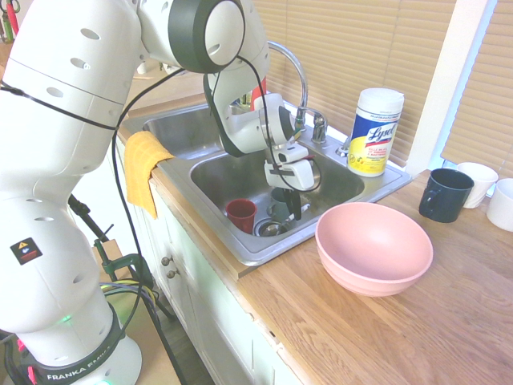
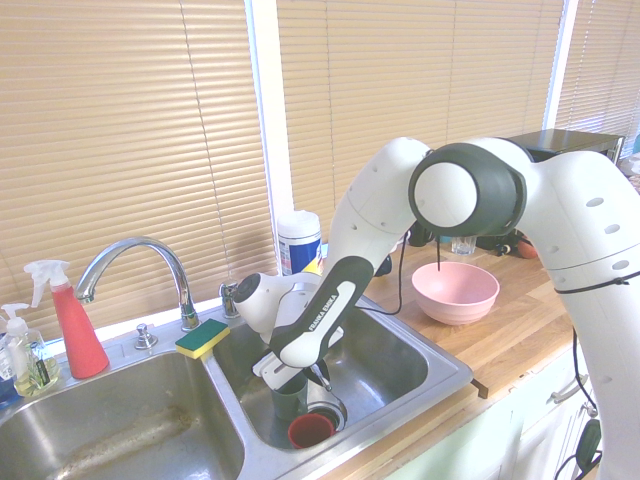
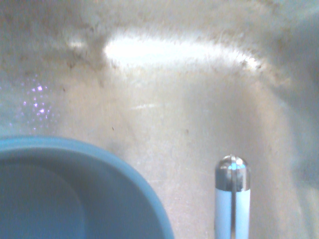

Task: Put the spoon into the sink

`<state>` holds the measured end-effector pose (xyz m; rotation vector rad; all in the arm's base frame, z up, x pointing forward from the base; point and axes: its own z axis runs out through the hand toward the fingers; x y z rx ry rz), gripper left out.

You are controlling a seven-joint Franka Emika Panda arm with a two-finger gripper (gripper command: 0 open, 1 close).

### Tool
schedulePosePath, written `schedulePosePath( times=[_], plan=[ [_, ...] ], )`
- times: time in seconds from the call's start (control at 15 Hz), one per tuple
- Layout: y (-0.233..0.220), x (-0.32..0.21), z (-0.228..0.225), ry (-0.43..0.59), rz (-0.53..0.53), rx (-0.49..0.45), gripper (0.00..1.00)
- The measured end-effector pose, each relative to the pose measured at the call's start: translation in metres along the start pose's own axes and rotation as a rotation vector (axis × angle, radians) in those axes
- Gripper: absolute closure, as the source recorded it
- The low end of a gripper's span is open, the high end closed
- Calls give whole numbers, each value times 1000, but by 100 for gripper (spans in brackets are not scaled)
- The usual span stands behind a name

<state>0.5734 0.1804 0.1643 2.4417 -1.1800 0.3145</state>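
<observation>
While pinching the spoon [image 3: 232, 199], the tool [image 1: 293, 204] hangs inside the sink [image 1: 337, 188], beside a cup [image 1: 240, 215].

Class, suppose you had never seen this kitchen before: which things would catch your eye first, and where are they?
The white arm reaches into the sink, its gripper low over a red cup near the drain. A big pink bowl sits on the wooden counter beside the sink.

1. White arm is reaching from the frame's left, gripper [image 1: 293, 204] pointing down inside the sink [image 1: 325, 210] at center.
2. Red cup [image 1: 240, 215] is sitting in the basin, just left of the gripper.
3. Pink bowl [image 1: 373, 247] is resting on the wooden counter [image 1: 417, 329], lower right.
</observation>
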Motion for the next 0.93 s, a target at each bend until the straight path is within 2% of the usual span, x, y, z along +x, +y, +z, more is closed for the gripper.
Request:
schedulePosePath(
  times=[0.73,0.93],
  plan=[
    [-1,15,23,-31,-2,-28,0],
    [-1,18,19,-34,-6,-2,0]
  ],
)
